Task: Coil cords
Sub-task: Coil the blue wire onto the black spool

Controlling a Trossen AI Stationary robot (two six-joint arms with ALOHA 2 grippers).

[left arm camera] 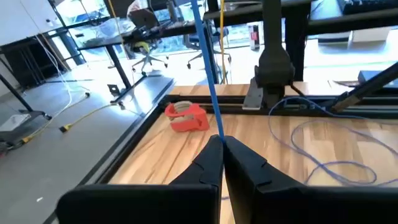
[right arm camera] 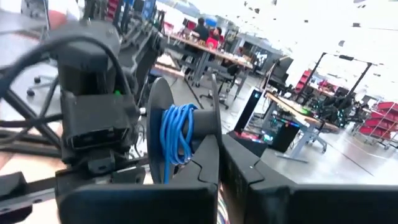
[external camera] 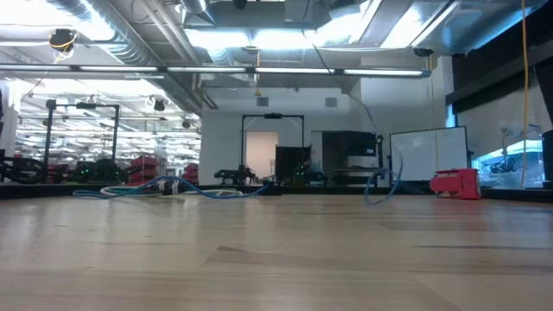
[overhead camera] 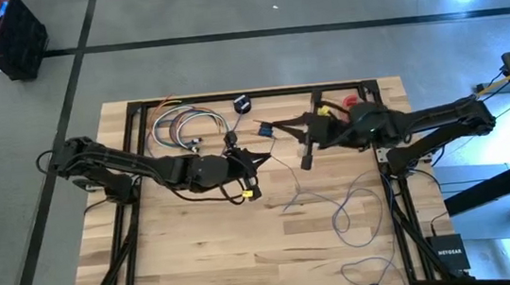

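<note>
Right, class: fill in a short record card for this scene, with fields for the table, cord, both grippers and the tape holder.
table: pale wooden top in a black frame
cord: thin blue cord lying in loose loops on the table's right side; one stretch is pinched in the left gripper
left gripper: shut on the cord, above mid-table
right gripper: shut, raised by a spool wound with blue cord
tape holder: red, near the far edge

Blue cord (left arm camera: 208, 87); red tape roll (left arm camera: 186, 117); light wood table (overhead camera: 209, 242).

both arms reaching toward table centre, jaws closed on each
</note>
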